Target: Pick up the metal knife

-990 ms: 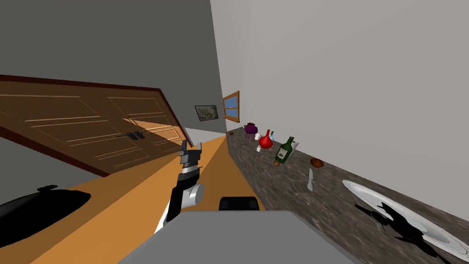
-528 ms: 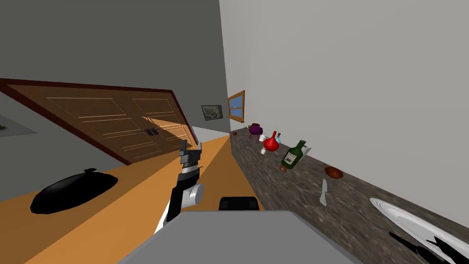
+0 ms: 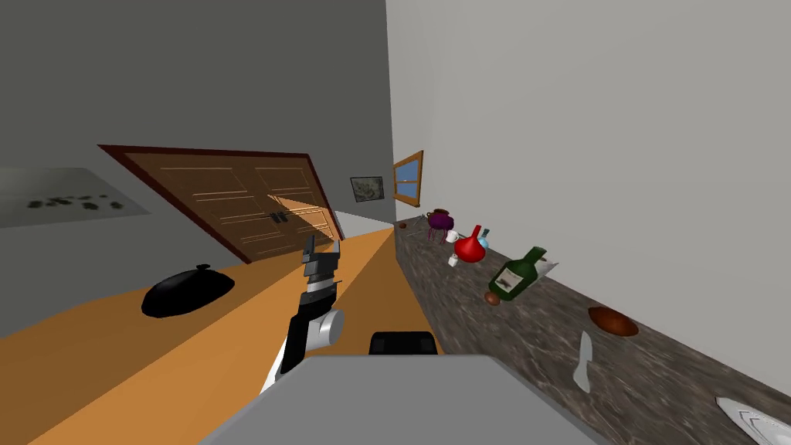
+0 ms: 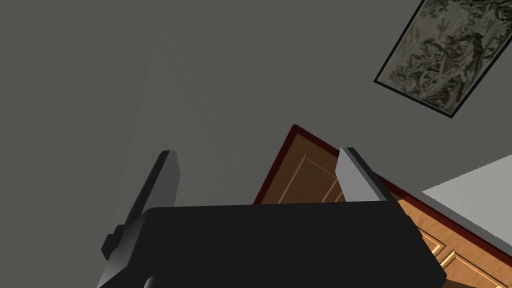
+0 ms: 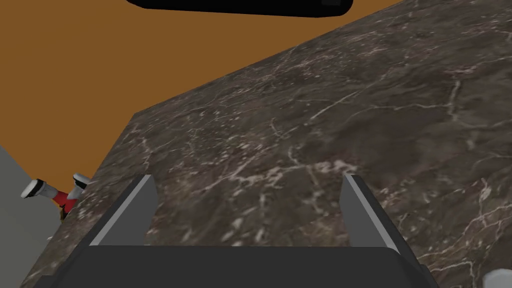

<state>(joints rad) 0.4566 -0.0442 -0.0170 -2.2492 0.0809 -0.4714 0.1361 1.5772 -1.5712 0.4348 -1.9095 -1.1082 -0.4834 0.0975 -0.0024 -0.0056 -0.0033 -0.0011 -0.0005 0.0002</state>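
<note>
The knife [image 3: 583, 361] is a pale grey blade lying flat on the dark marbled counter [image 3: 494, 348], to my right, between a brown bowl [image 3: 612, 321] and a white plate [image 3: 753, 421]. My left gripper [image 3: 323, 247] is raised upright over the orange floor, well left of the counter, and in the left wrist view the left gripper [image 4: 257, 172] is open and holds nothing. My right gripper [image 5: 248, 190] is open too and hovers over bare marbled counter [image 5: 310, 130]. Neither hand touches the knife.
Along the counter stand a tilted green bottle [image 3: 516, 276], a red flask [image 3: 469, 247], a purple pot [image 3: 440, 220] and small white cups [image 3: 453, 260]. A black lump [image 3: 188, 290] lies on the floor before a wooden double door [image 3: 247, 201].
My view has swung: the door, the counter and everything on it have slid right in the picture, and the plate is nearly off the edge. Both arms hold the same pose.
</note>
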